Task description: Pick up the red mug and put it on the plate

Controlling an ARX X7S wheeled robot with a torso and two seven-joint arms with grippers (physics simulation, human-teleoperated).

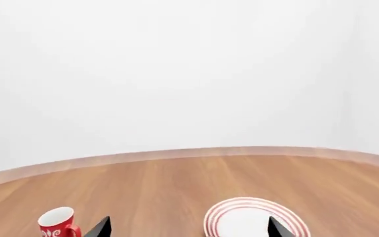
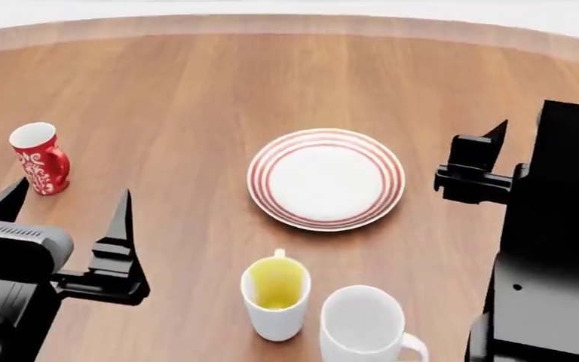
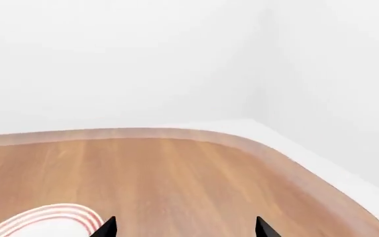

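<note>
The red mug [image 2: 40, 158] stands upright on the wooden worktop [image 2: 189, 90], off to the robot's left and well apart from the plate [image 2: 326, 179], its handle turned toward the plate's side. The left tool [image 2: 66, 213] hovers just on the near side of the mug with its two dark fingers spread wide and nothing between them; the spread looks ample for the mug's body, which suggests the arm is lined up for a reach and a side grasp, though the mug sits slightly outboard of the gap, not squarely within it. In the left wrist view the mug [image 1: 57, 223] shows beside one fingertip, not between the two, which supports that judgement. The right tool [image 2: 482, 167] hangs beside the plate's right edge, also parted and holding nothing, apparently parked clear of the job. The plate is bare, so its centre is free to receive the mug. Nearer the robot, a white mug with yellow inside [image 2: 275, 296] and a larger plain white mug [image 2: 366, 326] stand touching or nearly so; a low carry toward the plate should pass beyond them.
</note>
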